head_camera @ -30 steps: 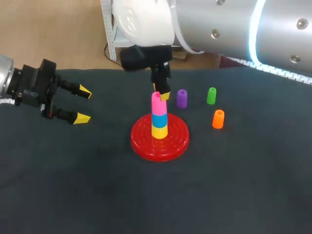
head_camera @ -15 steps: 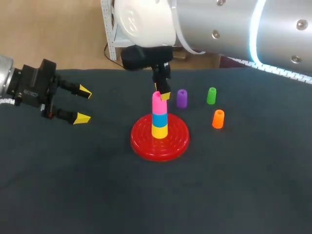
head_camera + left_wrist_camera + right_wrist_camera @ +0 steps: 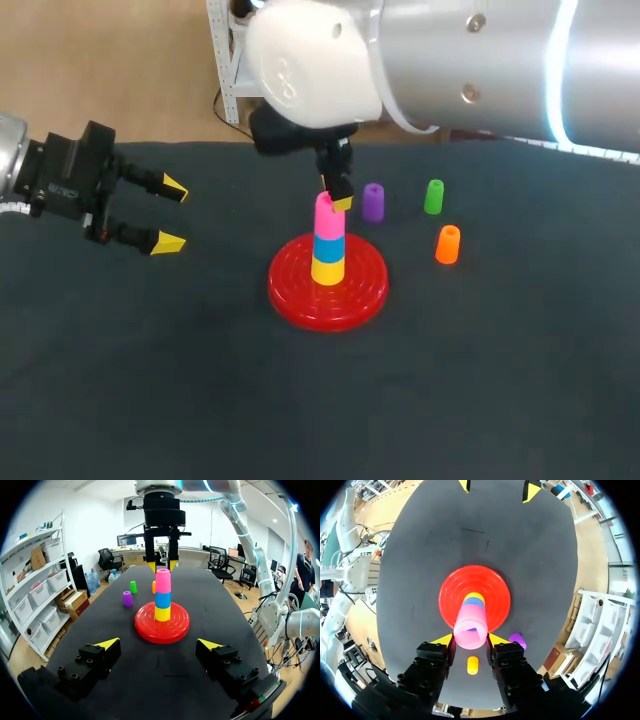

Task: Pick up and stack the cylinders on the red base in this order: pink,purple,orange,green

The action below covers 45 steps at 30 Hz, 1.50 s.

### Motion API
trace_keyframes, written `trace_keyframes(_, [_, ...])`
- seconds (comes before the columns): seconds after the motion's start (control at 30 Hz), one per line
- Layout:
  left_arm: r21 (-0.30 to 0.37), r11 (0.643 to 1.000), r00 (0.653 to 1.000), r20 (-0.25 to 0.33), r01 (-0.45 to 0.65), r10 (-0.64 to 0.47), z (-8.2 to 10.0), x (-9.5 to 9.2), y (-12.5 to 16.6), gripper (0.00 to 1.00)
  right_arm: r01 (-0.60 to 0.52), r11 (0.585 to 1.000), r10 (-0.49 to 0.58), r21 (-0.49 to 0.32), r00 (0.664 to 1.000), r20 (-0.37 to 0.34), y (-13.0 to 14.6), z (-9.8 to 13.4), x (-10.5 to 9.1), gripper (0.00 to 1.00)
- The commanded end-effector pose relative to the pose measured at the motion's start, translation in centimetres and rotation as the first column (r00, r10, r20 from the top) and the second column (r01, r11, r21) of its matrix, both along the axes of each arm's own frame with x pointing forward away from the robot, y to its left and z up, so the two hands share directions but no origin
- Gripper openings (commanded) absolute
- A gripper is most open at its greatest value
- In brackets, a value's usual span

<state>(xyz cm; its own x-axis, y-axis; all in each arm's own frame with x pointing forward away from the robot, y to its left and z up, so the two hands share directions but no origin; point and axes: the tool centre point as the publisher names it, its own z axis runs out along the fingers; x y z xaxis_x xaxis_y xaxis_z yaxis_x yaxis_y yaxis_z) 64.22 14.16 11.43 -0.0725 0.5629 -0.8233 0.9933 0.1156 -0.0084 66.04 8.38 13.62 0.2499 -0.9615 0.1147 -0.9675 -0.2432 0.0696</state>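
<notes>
And here's the state of play: the pink cylinder [image 3: 325,215] is up on the red base [image 3: 290,290], sitting on top of a blue cylinder [image 3: 327,245] and a yellow cylinder [image 3: 327,270] that are already on the peg. By my reading, the first colour in the order is as good as home. The right hand [image 3: 471,639] is poised directly above the stack. Its two fingers reach down either side of the pink cylinder's top rim, and in its own wrist view they look clenched on it from both sides, so I'd call this piece placed but not yet let go. Three are left to play for. The purple cylinder [image 3: 373,202] stands upright on the worktop [image 3: 200,380] just beside the right hand and just beyond the base. The green cylinder [image 3: 433,197] stands a little further out along the same line, and the orange cylinder [image 3: 448,244] sits nearer, off the base's right side. None of them touch each other. Purple is next in the order and it's the closest of the lot to that hand. Over on the far side, the left hand [image 3: 172,215] hangs well apart from the base with its fingers spread wide, holding nothing.
</notes>
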Motion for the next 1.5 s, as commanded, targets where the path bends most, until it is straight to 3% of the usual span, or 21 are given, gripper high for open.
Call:
trace_keyframes(0.03, [-0.002, 1.000, 1.000, 0.003, 0.000, 0.000, -0.1, 0.0, 0.0, 1.00, -0.005, 1.000, 0.006, -0.022, 1.000, 0.016, -0.1, -3.3, -1.1, 0.00])
trace_keyframes(0.33, [-0.002, 1.000, 1.000, 0.003, 0.000, 0.000, -0.1, 0.0, 0.0, 1.00, 0.017, 1.000, -0.017, -0.003, 0.999, -0.033, 0.1, -3.7, -1.3, 0.00])
trace_keyframes(0.37, [-0.002, 1.000, 1.000, 0.003, 0.000, 0.000, -0.1, 0.0, 0.0, 1.00, 0.013, 1.000, -0.012, 0.005, 0.999, -0.035, 0.1, -3.3, -1.3, 0.28])
trace_keyframes(0.4, [-0.002, 1.000, 1.000, 0.003, 0.000, 0.000, -0.1, 0.0, 0.0, 1.00, 0.012, 1.000, -0.011, 0.018, 0.999, -0.036, 0.2, -2.9, -1.3, 0.86])
trace_keyframes(0.43, [-0.002, 1.000, 1.000, 0.003, 0.000, 0.000, -0.1, 0.0, 0.0, 1.00, 0.020, 0.999, -0.018, 0.040, 0.999, -0.036, 0.2, -2.4, -1.3, 1.00])
trace_keyframes(0.7, [-0.002, 1.000, 1.000, 0.003, 0.000, 0.000, -0.1, 0.0, 0.0, 1.00, 0.067, 0.983, -0.066, 0.171, 0.998, -0.010, -1.3, 1.8, -0.9, 1.00])
trace_keyframes(0.93, [-0.002, 1.000, 1.000, 0.003, 0.000, 0.000, -0.1, 0.0, 0.0, 1.00, 0.156, 0.958, -0.158, 0.242, 0.987, -0.010, -5.2, 3.4, 2.3, 1.00])
trace_keyframes(1.23, [-0.002, 1.000, 1.000, 0.003, 0.000, 0.000, -0.1, 0.0, 0.0, 1.00, 0.274, 0.925, -0.275, 0.263, 0.961, -0.032, -9.6, 1.7, 8.2, 1.00])
trace_keyframes(1.5, [-0.002, 1.000, 1.000, 0.003, 0.000, 0.000, -0.1, 0.0, 0.0, 1.00, 0.290, 0.917, -0.291, 0.276, 0.956, -0.035, -8.7, -0.9, 12.2, 1.00])
